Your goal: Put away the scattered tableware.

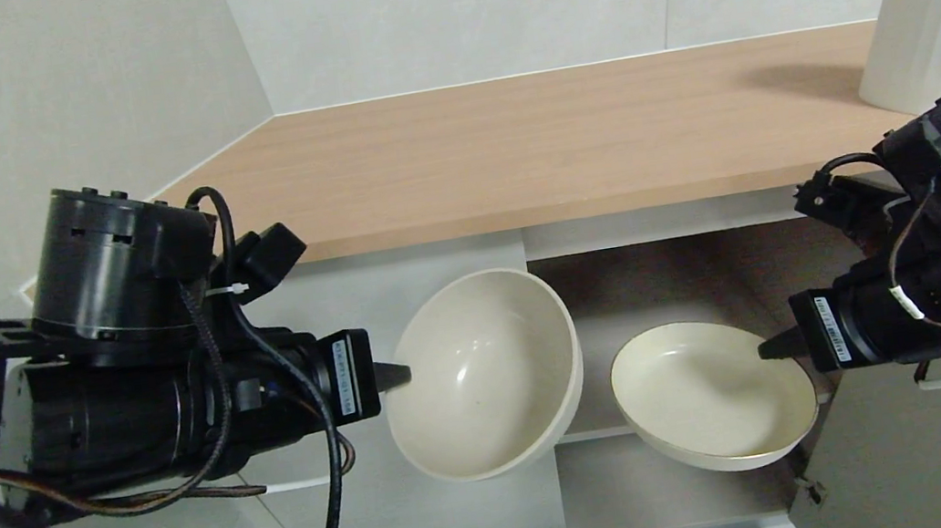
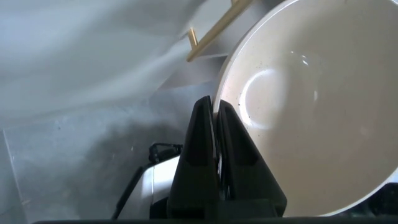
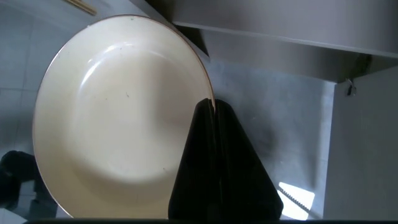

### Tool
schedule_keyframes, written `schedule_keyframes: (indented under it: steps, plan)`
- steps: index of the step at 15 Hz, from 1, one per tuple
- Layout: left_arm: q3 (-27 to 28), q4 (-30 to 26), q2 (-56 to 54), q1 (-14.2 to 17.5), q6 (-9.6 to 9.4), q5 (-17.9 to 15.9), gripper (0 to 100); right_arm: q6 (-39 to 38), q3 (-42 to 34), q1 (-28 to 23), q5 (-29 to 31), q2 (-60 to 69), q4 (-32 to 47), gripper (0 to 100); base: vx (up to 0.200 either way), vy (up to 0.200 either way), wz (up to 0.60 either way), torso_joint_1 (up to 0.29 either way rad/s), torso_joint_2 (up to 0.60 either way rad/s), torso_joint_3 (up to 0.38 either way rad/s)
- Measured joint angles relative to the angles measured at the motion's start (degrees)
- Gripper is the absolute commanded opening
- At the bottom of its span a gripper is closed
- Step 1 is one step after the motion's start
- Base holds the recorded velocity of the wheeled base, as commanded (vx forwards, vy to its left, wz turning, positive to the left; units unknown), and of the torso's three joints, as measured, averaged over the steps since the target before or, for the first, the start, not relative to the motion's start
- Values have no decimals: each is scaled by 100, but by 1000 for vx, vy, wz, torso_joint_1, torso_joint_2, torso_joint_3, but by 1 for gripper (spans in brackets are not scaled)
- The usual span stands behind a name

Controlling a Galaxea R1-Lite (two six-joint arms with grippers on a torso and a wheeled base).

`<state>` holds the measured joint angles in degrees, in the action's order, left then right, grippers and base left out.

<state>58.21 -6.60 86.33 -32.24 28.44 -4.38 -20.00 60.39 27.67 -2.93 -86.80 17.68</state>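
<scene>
Pinching the deep cream ceramic bowl (image 1: pixel 486 377) at its nine o'clock rim in the left gripper (image 1: pixel 398 373), jaws closed thin on the edge; likewise clamping the shallow cream ceramic dish (image 1: pixel 710 396) at three o'clock in the right gripper (image 1: pixel 767 345); hanging both side by side before the open grey cupboard (image 1: pixel 647 271), probably for shelving.

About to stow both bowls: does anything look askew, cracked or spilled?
No cracks or spills visible; both are empty. The deep bowl, pinched at its rim by the left gripper, is tilted steeply. The shallow bowl in the right gripper hangs closer to level.
</scene>
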Motion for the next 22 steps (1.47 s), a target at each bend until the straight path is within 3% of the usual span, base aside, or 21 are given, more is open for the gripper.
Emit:
schedule_keyframes:
  steps: [14,17,20,22]
  plan:
    - [-22,-95,208,-35,-33,-2,0,-40,40,-15,55,-1323,-485,0,-14,0,0,0,1,-1]
    - [-16,-319,184,-35,-204,-2,0,-44,-325,38,52,-1794,-1492,0,0,0,0,0,0,0]
    - [5,-345,140,-35,-211,-2,0,-29,-850,105,68,-2252,-2775,0,0,0,0,0,0,0]
    - [6,-372,110,-37,-211,0,0,-49,-968,107,213,-2583,-3010,0,0,0,0,0,0,0]
